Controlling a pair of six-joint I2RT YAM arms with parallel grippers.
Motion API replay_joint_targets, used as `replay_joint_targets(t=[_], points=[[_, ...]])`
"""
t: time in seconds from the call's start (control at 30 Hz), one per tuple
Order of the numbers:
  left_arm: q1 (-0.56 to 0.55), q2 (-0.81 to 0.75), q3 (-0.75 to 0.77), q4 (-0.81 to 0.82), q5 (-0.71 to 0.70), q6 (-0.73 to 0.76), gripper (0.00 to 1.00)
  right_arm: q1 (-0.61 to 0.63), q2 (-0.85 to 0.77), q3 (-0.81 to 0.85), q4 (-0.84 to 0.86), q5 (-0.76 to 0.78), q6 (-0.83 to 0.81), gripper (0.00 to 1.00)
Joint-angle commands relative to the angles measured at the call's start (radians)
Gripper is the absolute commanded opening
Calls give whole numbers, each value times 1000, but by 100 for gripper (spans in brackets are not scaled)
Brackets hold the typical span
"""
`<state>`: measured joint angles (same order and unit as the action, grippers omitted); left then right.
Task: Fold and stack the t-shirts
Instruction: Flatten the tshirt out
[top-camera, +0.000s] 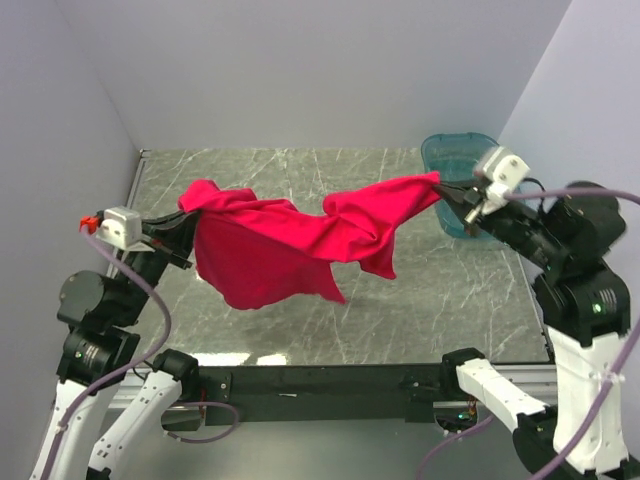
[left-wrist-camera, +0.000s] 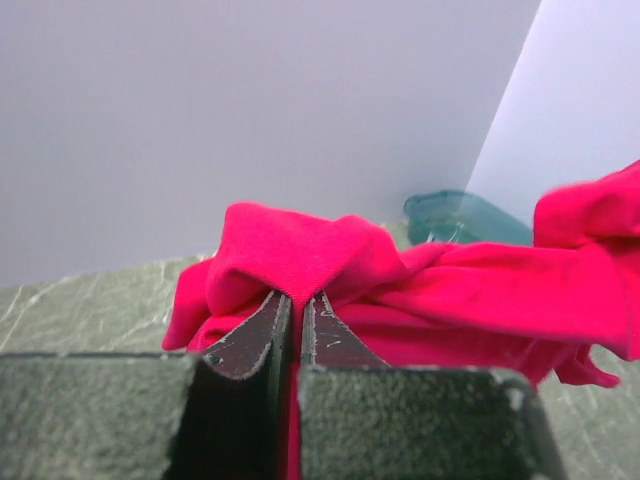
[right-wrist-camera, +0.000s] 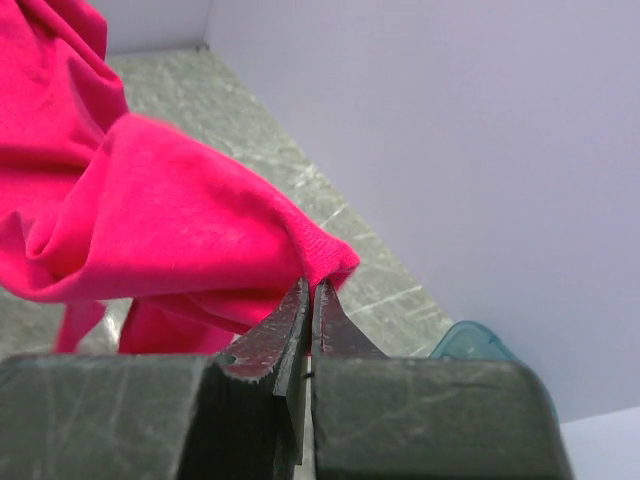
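A bright red t-shirt (top-camera: 290, 245) hangs in the air above the marble table (top-camera: 440, 300), stretched between both arms, its middle sagging in loose folds. My left gripper (top-camera: 183, 226) is shut on the shirt's left end; in the left wrist view the cloth (left-wrist-camera: 400, 290) bunches over the pinched fingertips (left-wrist-camera: 270, 318). My right gripper (top-camera: 452, 192) is shut on the shirt's right corner. The right wrist view shows a hemmed edge (right-wrist-camera: 318, 250) clamped at the tips of the fingers (right-wrist-camera: 285, 325). No neck label shows.
A teal translucent bin (top-camera: 455, 180) stands at the back right of the table, just behind my right gripper. Pale walls close in the table at the back and on both sides. A black rail (top-camera: 330, 378) runs along the near edge.
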<state>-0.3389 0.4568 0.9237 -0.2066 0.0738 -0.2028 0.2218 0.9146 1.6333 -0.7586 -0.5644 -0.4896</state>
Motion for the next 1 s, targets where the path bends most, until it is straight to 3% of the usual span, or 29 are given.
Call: replay_joint_targets(t=[0.0,0.13,0.33,0.4,0.47,0.53,0.57,0.7,0.77,0.8,0.83,0.9,0.97], points=[[5,-7,86,19,30,-44,1,-30,-65,48,19,-44,48,0],[5,17,99,16,54,-75,1,-58,-94,16,45,-48,83,0],[5,98,-2,19,12,-142,5,-75,-59,-183,109,56,97,0],[5,149,-71,-31,-46,-196,23,-75,-45,-314,134,138,92,0],[5,190,-114,-89,-97,-222,53,-78,-20,-454,186,210,80,29],[5,221,-129,-141,-181,-233,64,-93,6,-525,206,293,72,68],[5,220,-132,-149,-205,-233,98,-104,9,-574,203,285,68,71],[6,162,-115,-154,-258,-213,99,-133,-46,-664,193,125,49,77],[5,160,-114,-171,-227,-236,99,-134,-54,-685,136,-53,-9,78],[6,172,-118,-183,-214,-259,99,-133,-45,-687,90,-143,-59,78],[6,183,-124,-200,-198,-326,99,-130,-8,-685,-47,-281,-213,78],[6,215,-172,-229,-134,-418,99,-104,39,-684,-157,-345,-364,78],[6,238,-245,-221,-100,-467,99,-72,85,-719,-150,-341,-347,78]])
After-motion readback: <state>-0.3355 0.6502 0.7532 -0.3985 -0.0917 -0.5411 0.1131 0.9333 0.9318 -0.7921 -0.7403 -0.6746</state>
